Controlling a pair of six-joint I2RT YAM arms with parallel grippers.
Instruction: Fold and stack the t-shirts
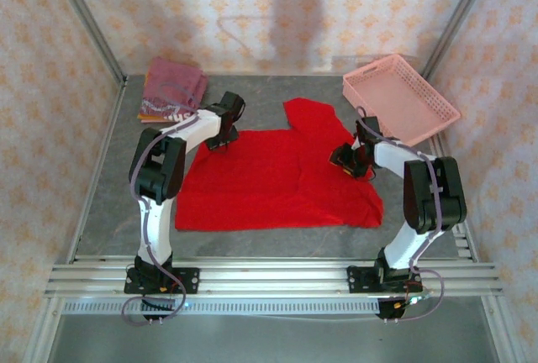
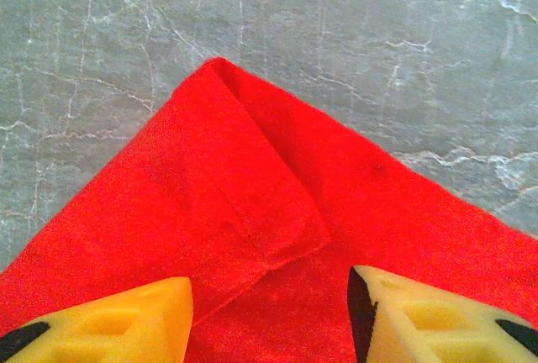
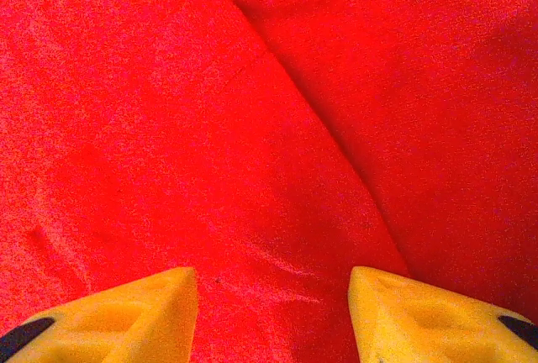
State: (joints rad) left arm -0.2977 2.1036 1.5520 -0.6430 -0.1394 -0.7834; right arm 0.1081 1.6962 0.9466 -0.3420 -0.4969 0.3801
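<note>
Left wrist: red t-shirt [image 2: 252, 212] corner doubled over itself.

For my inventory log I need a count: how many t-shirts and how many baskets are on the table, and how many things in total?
T-shirts: 3 (red t-shirt, maroon-pink t-shirt, orange t-shirt under it)
Baskets: 1 (pink basket)
Total: 4

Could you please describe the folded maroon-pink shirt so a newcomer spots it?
Find the far left corner of the table, beyond the left arm. There lies the folded maroon-pink shirt on an orange one. Unlike the red shirt spread flat mid-table, it is a folded bundle.
</note>
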